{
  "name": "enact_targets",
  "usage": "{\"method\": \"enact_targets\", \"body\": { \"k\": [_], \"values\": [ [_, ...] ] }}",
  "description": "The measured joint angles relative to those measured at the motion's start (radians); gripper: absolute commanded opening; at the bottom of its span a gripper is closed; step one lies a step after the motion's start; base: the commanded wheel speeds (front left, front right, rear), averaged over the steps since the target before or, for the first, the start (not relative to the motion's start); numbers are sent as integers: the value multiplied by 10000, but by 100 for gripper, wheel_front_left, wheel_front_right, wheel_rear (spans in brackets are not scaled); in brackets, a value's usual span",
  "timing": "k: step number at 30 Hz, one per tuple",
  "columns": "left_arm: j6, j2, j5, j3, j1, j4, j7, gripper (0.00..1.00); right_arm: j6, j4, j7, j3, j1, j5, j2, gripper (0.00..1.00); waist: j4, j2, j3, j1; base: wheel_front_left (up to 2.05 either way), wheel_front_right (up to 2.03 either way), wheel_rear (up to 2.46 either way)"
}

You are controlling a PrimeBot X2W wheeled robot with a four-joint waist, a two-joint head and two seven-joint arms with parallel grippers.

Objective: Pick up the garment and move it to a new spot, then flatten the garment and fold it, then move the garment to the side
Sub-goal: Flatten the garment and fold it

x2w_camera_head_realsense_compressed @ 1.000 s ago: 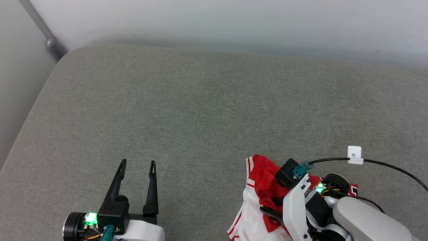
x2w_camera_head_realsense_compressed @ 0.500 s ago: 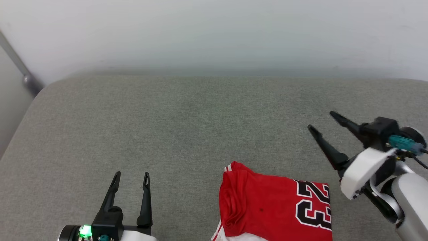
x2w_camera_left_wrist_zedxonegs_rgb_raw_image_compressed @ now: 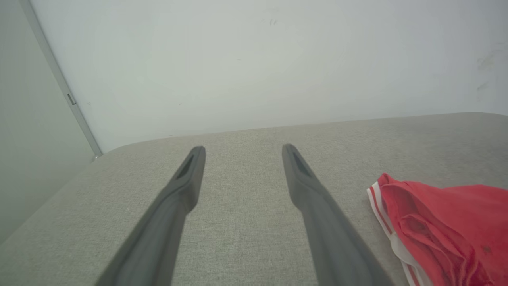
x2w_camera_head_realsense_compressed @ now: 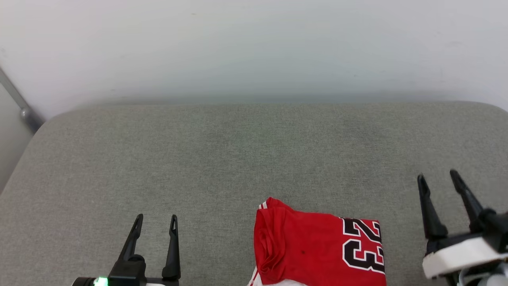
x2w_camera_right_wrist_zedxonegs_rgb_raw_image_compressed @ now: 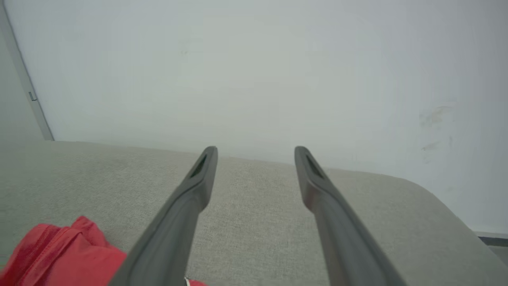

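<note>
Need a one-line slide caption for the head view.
Folded red garment lies on the grey cushion between the open left gripper and open right gripper, neither touching it.

Left gripper [x2w_camera_head_realsense_compressed: 156, 217], lower left of the head view: two long, tapering black fingers [x2w_camera_head_realsense_compressed: 172, 250], each with a narrow slot near its tip, mounted on a black block beside a green indicator light [x2w_camera_head_realsense_compressed: 100, 281]. Right gripper [x2w_camera_head_realsense_compressed: 437, 174], lower right: matching black fingers on a black base against a rounded white housing [x2w_camera_head_realsense_compressed: 456, 256]. In both wrist views the fingers appear matt dark grey.
</note>
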Motion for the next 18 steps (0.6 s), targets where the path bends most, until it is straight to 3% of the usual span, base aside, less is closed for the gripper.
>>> {"method": "enact_targets", "body": {
  "k": [8, 18],
  "values": [
    [-42, -82, -107, 88, 251, -157, 0, 100, 0, -890, -121, -867, 1662, -238, 1383, 100, 99, 0, -166, -1, 0, 0, 0],
    [-58, -148, -151, 199, 474, -297, 0, 100, 0, -1749, -146, -1018, 2869, -165, 1967, 100, 226, 0, -336, -1, 0, 0, 0]
  ]
}}
